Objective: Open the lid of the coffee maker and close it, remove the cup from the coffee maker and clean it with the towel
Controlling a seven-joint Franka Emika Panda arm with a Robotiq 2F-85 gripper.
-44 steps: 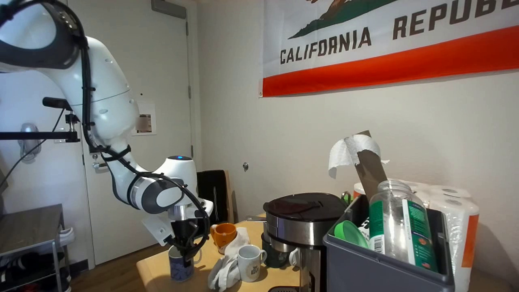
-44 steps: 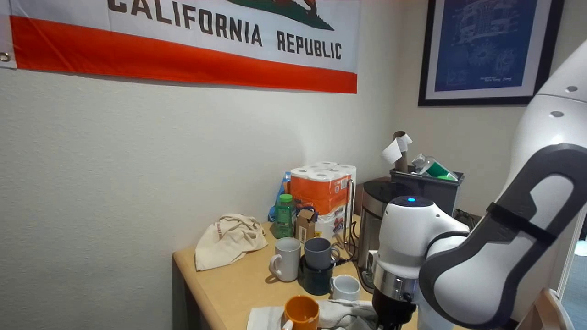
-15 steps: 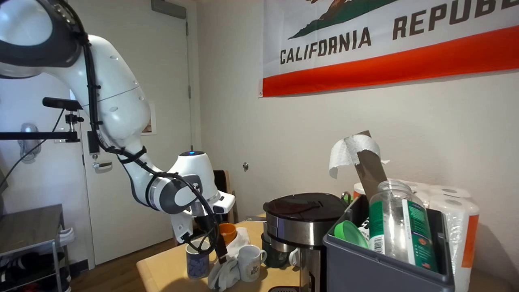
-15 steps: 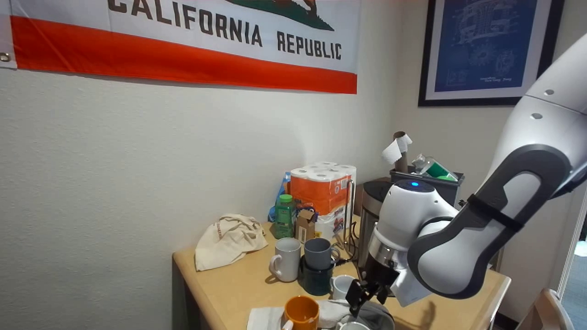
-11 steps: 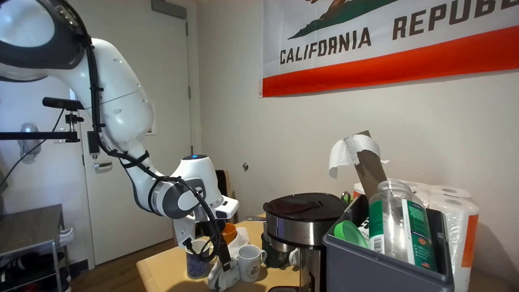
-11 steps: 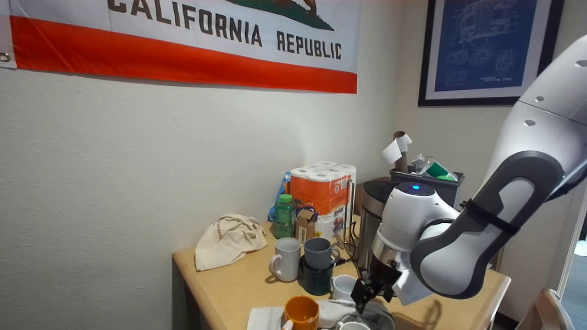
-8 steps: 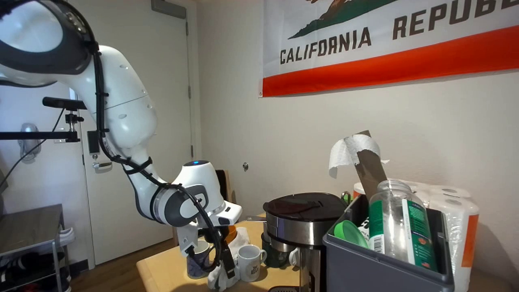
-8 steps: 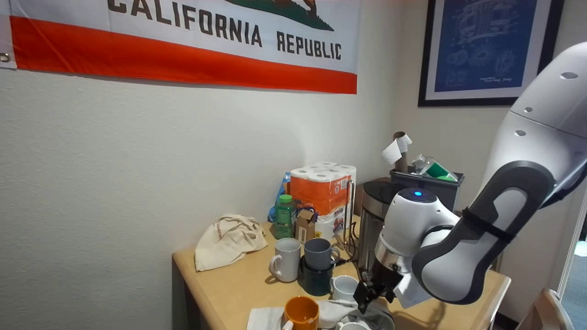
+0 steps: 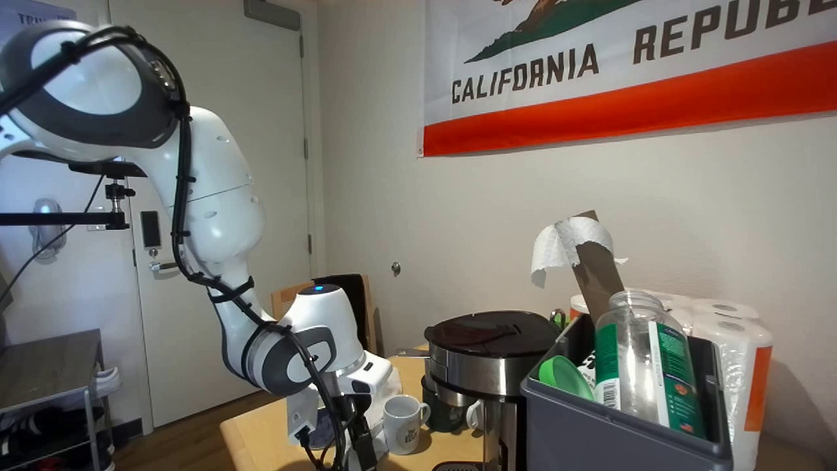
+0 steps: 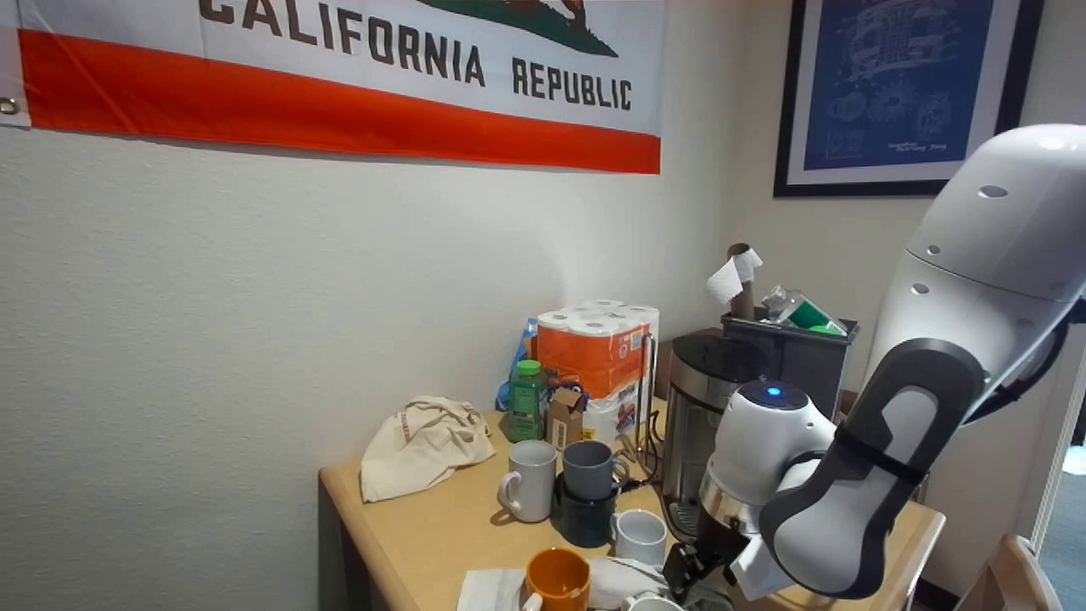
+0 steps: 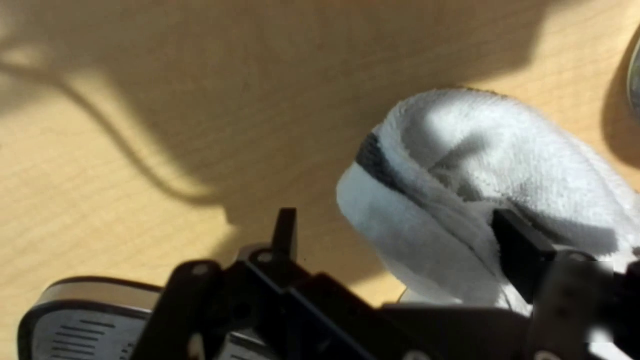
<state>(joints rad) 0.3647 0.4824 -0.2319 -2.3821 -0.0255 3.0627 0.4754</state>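
Wrist view: my hand [image 11: 393,214] is spread, its two fingers [image 11: 285,232] well apart; one overlaps the white towel [image 11: 540,162], and I cannot tell whether they touch. The towel lies bunched on the tabletop [image 11: 250,95], a dark stripe along its folded edge. At lower left sits the slotted drip tray [image 11: 85,331]. In an exterior view, the coffee maker [image 9: 480,375] stands with its dark lid [image 9: 495,332] down; a printed white mug [image 9: 401,425] stands near it, beside the towel, and a blue mug [image 9: 322,433], mostly hidden from view, stands farther off. The hand hangs low over the tabletop.
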